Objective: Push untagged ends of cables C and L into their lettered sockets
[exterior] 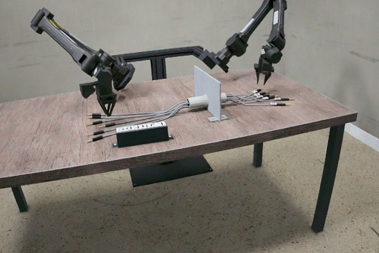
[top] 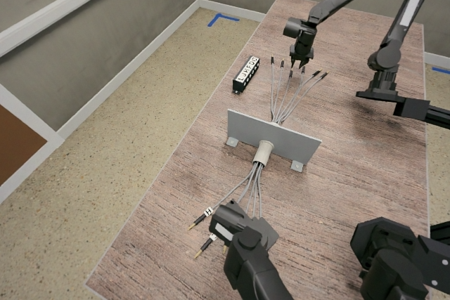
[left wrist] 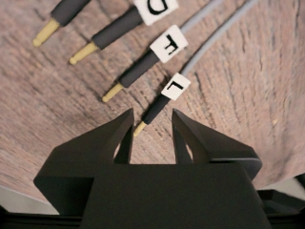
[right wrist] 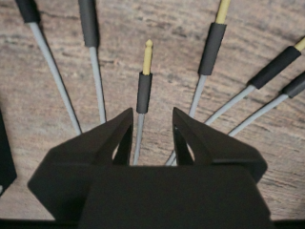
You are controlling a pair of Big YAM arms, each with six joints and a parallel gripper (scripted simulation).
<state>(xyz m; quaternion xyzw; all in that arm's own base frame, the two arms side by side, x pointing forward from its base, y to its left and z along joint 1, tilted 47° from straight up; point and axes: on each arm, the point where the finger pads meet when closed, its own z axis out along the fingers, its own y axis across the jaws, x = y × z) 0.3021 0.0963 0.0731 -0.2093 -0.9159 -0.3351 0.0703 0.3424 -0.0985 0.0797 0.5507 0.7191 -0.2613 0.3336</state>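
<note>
The right gripper [top: 297,66] [exterior: 108,115] [right wrist: 152,114] stood partly open with nothing in its fingers. It was above an untagged cable [right wrist: 138,135], whose short plug [top: 290,74] [exterior: 106,124] [right wrist: 144,93] lay just ahead of its fingertips, a little off the middle of the gap. Good work there called for centring over the black sleeve, lining the fingers up with it, and closing on the sleeve alone, keeping off the brass tip.

The left gripper [exterior: 260,83] [left wrist: 152,114] was also partly open and had hold of nothing. The plug tagged L [left wrist: 156,109] lay below its gap, slanting across it, with the F tag [left wrist: 169,44] just beyond. A turn of the wrist to match that slant would have helped it avoid the neighbour.

Which loose end belonged to L could not be told past the conduit [top: 262,153] [exterior: 197,102], set through the upright panel [top: 290,145] [exterior: 214,90] between the two grippers. A gentle pull on the tagged end, with the untagged plugs watched, seemed the safest check before gripping one for good.

The junction box [top: 238,87] [exterior: 142,137] [right wrist: 6,159] sat off to one side of the right gripper, its sockets facing the untagged plugs. No plug was in them, so C and L both remained to be done; each would need a level, straight push until fully home.
</note>
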